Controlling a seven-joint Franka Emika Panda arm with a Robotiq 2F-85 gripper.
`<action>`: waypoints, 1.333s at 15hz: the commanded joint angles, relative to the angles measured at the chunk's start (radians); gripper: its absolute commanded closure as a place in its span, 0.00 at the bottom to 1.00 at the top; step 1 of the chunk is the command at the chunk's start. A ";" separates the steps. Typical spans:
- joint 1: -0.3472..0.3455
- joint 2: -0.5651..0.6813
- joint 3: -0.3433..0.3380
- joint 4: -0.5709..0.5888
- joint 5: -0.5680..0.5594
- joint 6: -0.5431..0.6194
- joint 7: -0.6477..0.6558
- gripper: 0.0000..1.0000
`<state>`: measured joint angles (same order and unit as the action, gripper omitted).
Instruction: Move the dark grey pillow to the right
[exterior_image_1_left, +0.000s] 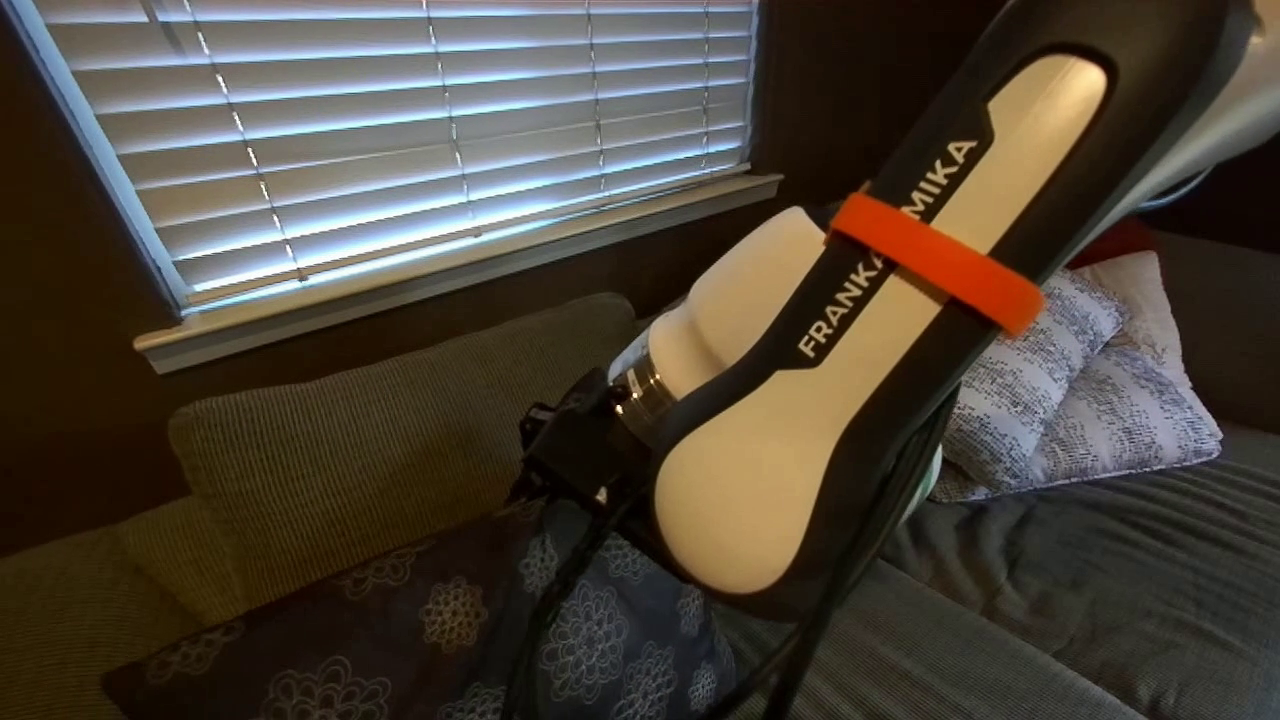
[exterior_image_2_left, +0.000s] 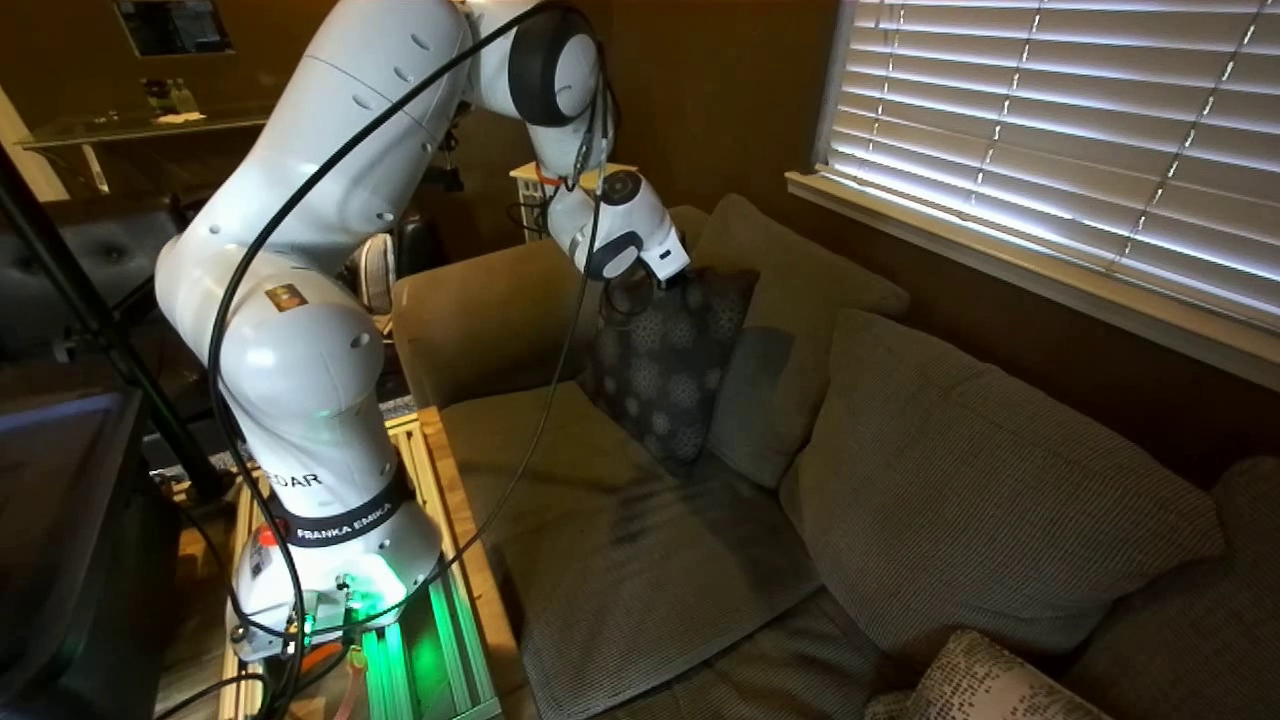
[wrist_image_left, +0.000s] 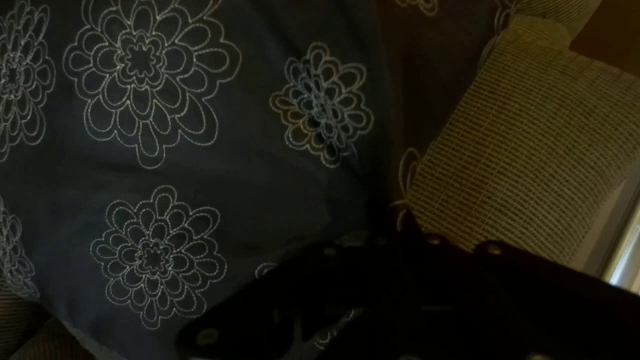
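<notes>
The dark grey pillow (exterior_image_2_left: 662, 365) with pale floral medallions leans upright at the sofa's armrest end, in front of a beige back cushion. It also shows at the bottom of an exterior view (exterior_image_1_left: 590, 640), partly behind the arm's cables. It fills much of the wrist view (wrist_image_left: 250, 185), and a fold runs along it towards the fingers. My gripper (wrist_image_left: 382, 242) is shut on the pillow's top edge, with cloth gathered between the dark fingers. The gripper also shows at the pillow's top in both exterior views (exterior_image_2_left: 672, 282) (exterior_image_1_left: 530, 480). The fingertips themselves are dark and hard to make out.
Beige back cushions (exterior_image_2_left: 1000, 480) line the sofa under the window blinds (exterior_image_1_left: 420, 120). The armrest (exterior_image_2_left: 490, 320) stands beside the pillow. Whitish-grey pillows (exterior_image_1_left: 1110, 410) lie at the far end. A loose cable (exterior_image_2_left: 545, 420) hangs from the arm over the seat (exterior_image_2_left: 600, 540).
</notes>
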<state>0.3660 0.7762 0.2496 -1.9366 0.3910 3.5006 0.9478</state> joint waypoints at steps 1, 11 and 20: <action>-0.036 -0.119 0.024 -0.131 0.060 0.063 -0.021 0.99; -0.194 -0.414 0.088 -0.499 0.061 0.274 0.062 0.99; -0.377 -0.686 0.088 -0.747 -0.022 0.243 0.248 0.99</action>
<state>0.0606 0.2519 0.3155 -2.5782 0.4230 3.7484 1.0890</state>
